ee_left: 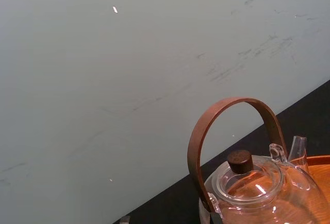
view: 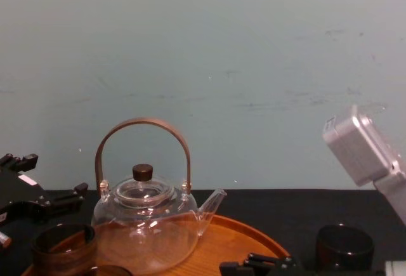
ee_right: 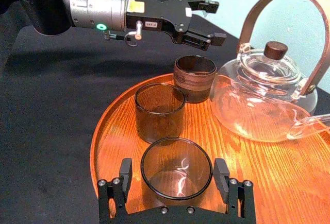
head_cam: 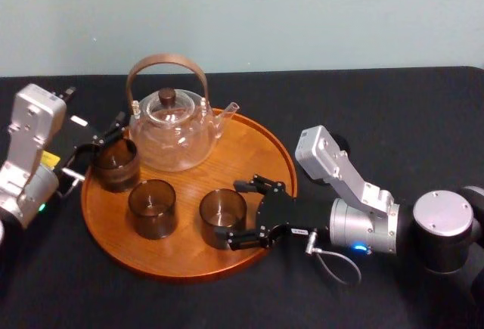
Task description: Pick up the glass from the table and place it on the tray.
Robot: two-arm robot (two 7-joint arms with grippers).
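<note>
Standing on the tray point(ee_right: 247, 157), the glass point(ee_right: 176, 170) sits between the spread fingers point(ee_right: 125, 173) of the right gripper point(ee_right: 174, 178).

The right gripper point(head_cam: 238, 215) reaches in low from 4 o'clock toward 9, its 2 fingers point(ee_right: 125, 175) spread wide. The left gripper point(head_cam: 104, 138), at 9 o'clock, points toward 1, fingers parted.

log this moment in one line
right gripper: open, straddling glass on tray | left gripper: open at leftmost glass | teapot on tray
</note>
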